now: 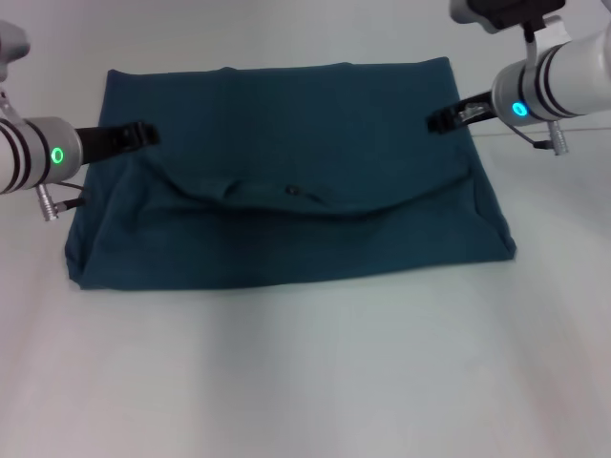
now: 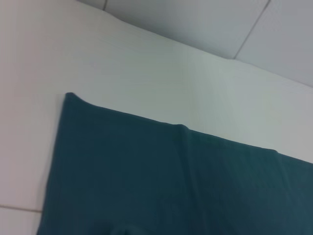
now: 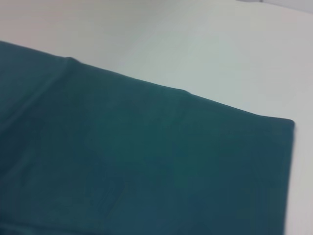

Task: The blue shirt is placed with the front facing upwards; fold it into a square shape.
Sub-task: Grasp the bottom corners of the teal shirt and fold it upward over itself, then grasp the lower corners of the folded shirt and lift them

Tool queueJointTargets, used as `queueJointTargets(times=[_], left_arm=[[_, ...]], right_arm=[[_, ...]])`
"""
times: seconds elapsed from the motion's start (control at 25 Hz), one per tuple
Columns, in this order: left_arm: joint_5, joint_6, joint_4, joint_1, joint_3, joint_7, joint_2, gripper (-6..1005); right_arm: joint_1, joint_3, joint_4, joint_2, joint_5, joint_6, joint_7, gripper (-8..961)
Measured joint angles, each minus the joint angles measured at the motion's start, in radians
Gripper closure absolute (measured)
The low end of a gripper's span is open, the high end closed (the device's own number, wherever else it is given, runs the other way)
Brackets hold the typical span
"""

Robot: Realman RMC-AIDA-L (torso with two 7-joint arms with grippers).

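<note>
Lying mid-frame in the head view, the blue shirt (image 1: 286, 181) sits folded on the white surface (image 1: 305, 382). Left pincer (image 1: 129, 136) over its left edge, right pincer (image 1: 453, 115) over its upper right edge; grip state of both: cannot tell. Wrist views: teal cloth (image 2: 171, 181) (image 3: 146, 166) only, surface beyond.

A plain white table (image 1: 305, 372) fills the scene under soft, even light, and beyond its far edge lies what may be grey tiled floor (image 2: 220, 24).
</note>
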Motion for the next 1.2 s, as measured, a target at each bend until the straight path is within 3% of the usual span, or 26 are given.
queueJointTargets(times=[0.16, 0.28, 0.36, 0.56, 0.64, 0.68, 0.72, 0.96, 1.16, 1.2], left_arm=[[0.0, 0.004, 0.008, 0.016, 0.0, -0.024, 0.002, 720], [-0.001, 0.008, 0.022, 0.032, 0.003, -0.057, 0.005, 667], [-0.002, 0.019, 0.056, 0.053, 0.007, -0.092, 0.003, 632], [-0.015, 0.093, 0.233, 0.157, -0.002, -0.162, -0.038, 434], [-0.021, 0.127, 0.287, 0.188, -0.003, -0.178, -0.048, 275], [-0.029, 0.15, 0.306, 0.204, -0.003, -0.184, -0.05, 196], [-0.049, 0.178, 0.317, 0.221, -0.004, -0.187, -0.05, 188], [-0.198, 0.293, 0.328, 0.312, -0.006, -0.16, -0.029, 157], [-0.251, 0.371, 0.316, 0.359, -0.011, -0.143, -0.009, 158], [-0.275, 0.411, 0.289, 0.384, -0.024, -0.12, 0.008, 158]], right_arm=[[-0.019, 0.003, -0.02, -0.009, 0.008, -0.022, 0.016, 684], [-0.03, 0.006, -0.055, -0.012, 0.02, -0.077, 0.016, 433], [-0.047, 0.012, -0.097, -0.009, 0.048, -0.126, 0.01, 347], [-0.164, 0.018, -0.304, 0.018, 0.228, -0.296, -0.069, 174], [-0.25, 0.018, -0.393, 0.026, 0.379, -0.406, -0.13, 128], [-0.25, 0.018, -0.393, 0.026, 0.379, -0.406, -0.13, 106], [-0.278, 0.018, -0.408, 0.025, 0.436, -0.446, -0.153, 83], [-0.443, 0.047, -0.411, 0.01, 0.773, -0.661, -0.305, 89], [-0.535, 0.106, -0.395, 0.013, 0.906, -0.819, -0.409, 88], [-0.544, 0.113, -0.387, 0.012, 0.911, -0.841, -0.422, 88]])
